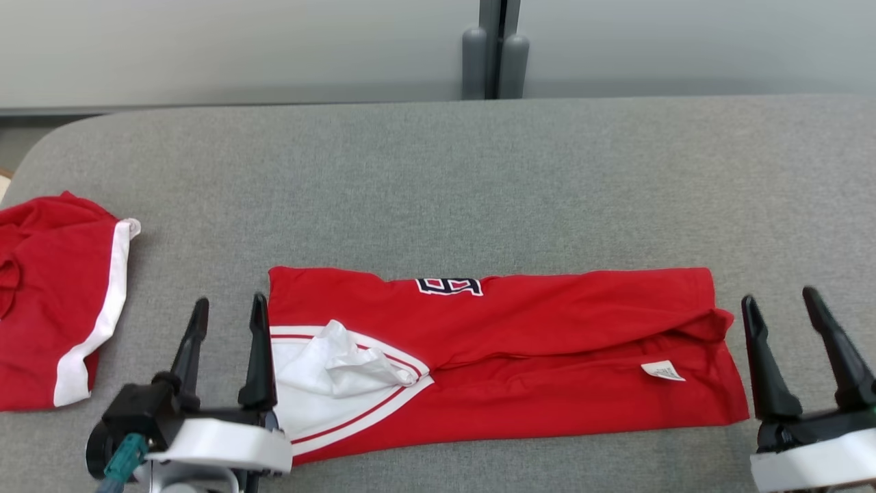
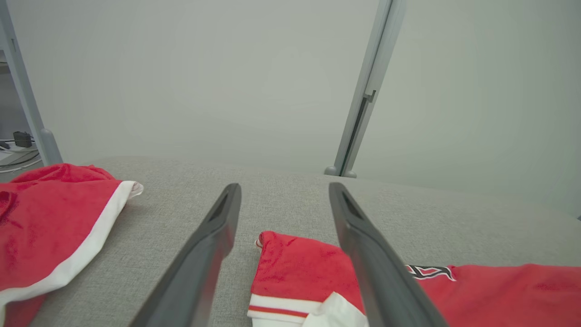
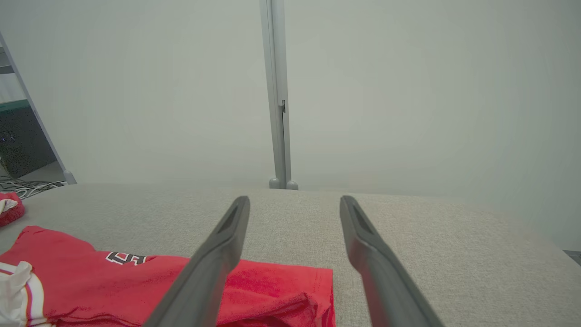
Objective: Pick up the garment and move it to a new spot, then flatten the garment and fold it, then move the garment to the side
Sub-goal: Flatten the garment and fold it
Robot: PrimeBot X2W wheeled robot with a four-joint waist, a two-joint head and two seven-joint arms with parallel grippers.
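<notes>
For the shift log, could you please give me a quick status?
Left gripper open at garment left edge; right gripper open beside right edge. Garment folded lengthwise. Second red garment far left, apart.

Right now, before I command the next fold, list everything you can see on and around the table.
folded garment: one, red with white trim and a dark logo, table centre
second garment: one, red with white stripe, table's left edge
table: one, grey fabric top, under both garments
partition post: one, grey, behind the table's far edge
left claw: one, dark fingers, open, at the folded garment's left end
right claw: one, dark fingers, open, off its right end
</notes>
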